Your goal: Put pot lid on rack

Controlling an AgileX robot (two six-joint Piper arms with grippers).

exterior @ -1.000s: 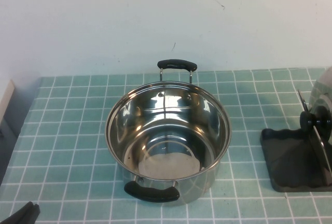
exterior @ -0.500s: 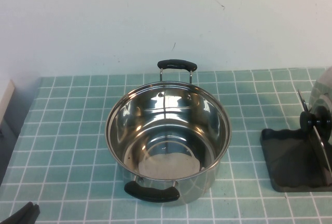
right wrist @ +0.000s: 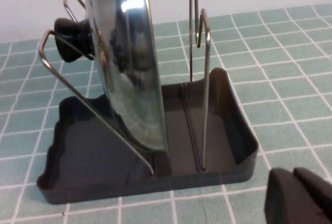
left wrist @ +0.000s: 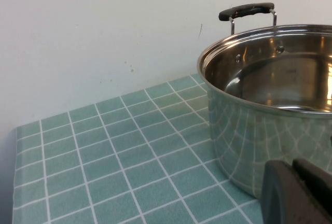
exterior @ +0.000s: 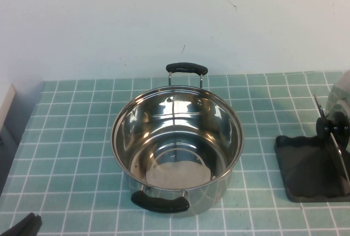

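Observation:
The shiny steel pot lid (right wrist: 127,58) stands on edge in the dark rack (right wrist: 228,110), leaning between its wire dividers (right wrist: 199,68), with its black knob (right wrist: 70,38) to one side. In the high view the lid (exterior: 340,105) and rack (exterior: 298,167) sit at the table's right edge. My right gripper (right wrist: 298,195) is shut and empty, just off the rack's near corner. My left gripper (left wrist: 295,190) is shut and empty, beside the steel pot (left wrist: 270,99); only its tip (exterior: 24,226) shows at the high view's bottom left.
The open steel pot (exterior: 178,143) with two black handles (exterior: 187,68) stands mid-table on the green tiled cloth. A white wall runs behind the table. A pale object (exterior: 4,105) sits at the far left edge.

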